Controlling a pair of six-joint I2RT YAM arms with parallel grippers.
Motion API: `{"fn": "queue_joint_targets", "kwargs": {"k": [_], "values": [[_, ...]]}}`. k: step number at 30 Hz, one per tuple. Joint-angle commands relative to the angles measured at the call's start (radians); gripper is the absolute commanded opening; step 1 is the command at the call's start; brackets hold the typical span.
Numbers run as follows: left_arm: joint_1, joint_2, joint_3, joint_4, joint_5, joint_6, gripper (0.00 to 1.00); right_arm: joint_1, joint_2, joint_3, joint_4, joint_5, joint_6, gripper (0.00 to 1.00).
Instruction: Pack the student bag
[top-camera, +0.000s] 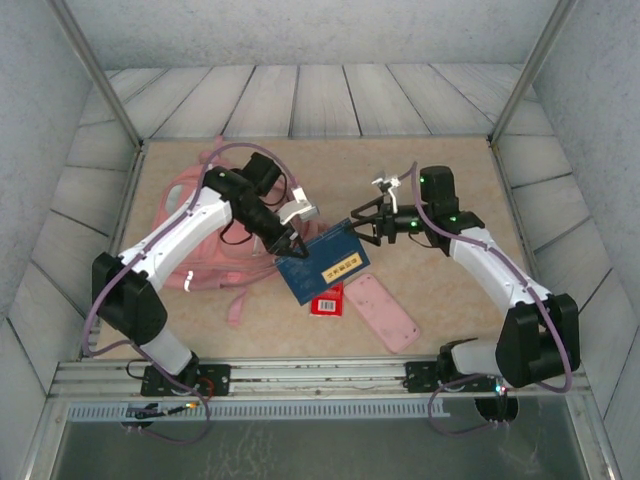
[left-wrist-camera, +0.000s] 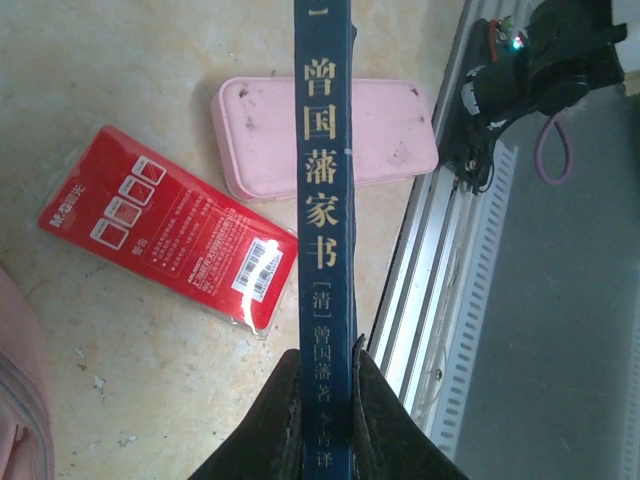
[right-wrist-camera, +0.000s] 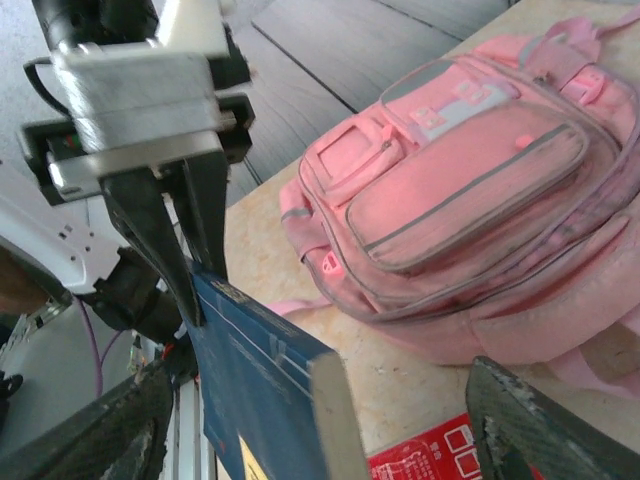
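L fingers (top-camera: 290, 243) are pinched almost shut on a blue book (top-camera: 322, 263), holding it by one end. From the L wrist, the two dark pads (left-wrist-camera: 285, 420) clamp either side of the spine (left-wrist-camera: 325, 150), which carries gold Chinese lettering. The book is held tilted, front cover up, apparently off the surface (top-camera: 450, 180), above a red packet (left-wrist-camera: 165, 230) and a flat pink pencil case (left-wrist-camera: 250, 140). R fingers (top-camera: 362, 222) are spread wide at the book's far end. They sit either side of it and don't seem to touch it, so they hold nothing.

The student bag (right-wrist-camera: 470, 200) lies flat on the surface at back-left, front pockets up, partly under the L arm in the overhead view (top-camera: 212, 268). It's just beside the book, not touching it. The front zips look closed; the main opening isn't in sight, so can't tell if it's open.

Handling, as a judgement: the bag is soft fabric, prob. light and near empty. It'll likely sag, fold and slide rather than hold shape, and a pinch on a slack panel would just bunch cloth. Better holds are prob. a zip pull, the top rim or a strap root. One arm should hold the mouth open while the other feeds items in. The book is stiff, but w/ an end-only grip it could pivot if bumped.
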Motion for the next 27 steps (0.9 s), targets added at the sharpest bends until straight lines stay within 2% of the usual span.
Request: {"fn": "queue_joint_targets", "kwargs": {"k": [1,9,12,15,17,21,23,24,25,27], "values": [[0.001,-0.016,0.020,-0.030,0.053,0.058,0.00,0.014,-0.015,-0.012,-0.042,-0.026,-0.056,0.72],[0.000,0.003,0.047,0.006,0.077,0.064,0.00,0.033,-0.025,-0.047,-0.047,-0.043,-0.069,0.51],[0.001,0.006,0.070,0.015,0.073,0.067,0.00,0.033,-0.021,-0.058,-0.061,-0.053,-0.062,0.39],[0.001,0.021,0.084,0.009,0.055,0.077,0.00,0.034,-0.034,-0.059,-0.097,-0.034,-0.060,0.21],[0.002,0.035,0.094,0.006,0.044,0.082,0.00,0.034,-0.048,-0.065,-0.106,-0.026,-0.049,0.13],[0.003,0.071,0.121,0.008,0.038,0.082,0.00,0.034,-0.089,-0.095,-0.068,-0.029,0.002,0.04],[0.003,0.086,0.142,0.036,-0.031,0.036,0.02,0.034,-0.118,-0.111,-0.037,-0.025,0.037,0.03],[0.005,0.086,0.143,0.070,-0.083,-0.007,0.06,0.034,-0.130,-0.114,-0.029,-0.012,0.054,0.03],[0.012,0.078,0.134,0.120,-0.126,-0.055,0.14,0.034,-0.144,-0.112,-0.025,0.021,0.072,0.02],[0.021,0.051,0.098,0.222,-0.208,-0.142,0.21,0.033,-0.166,-0.105,-0.038,0.126,0.090,0.00]]}}
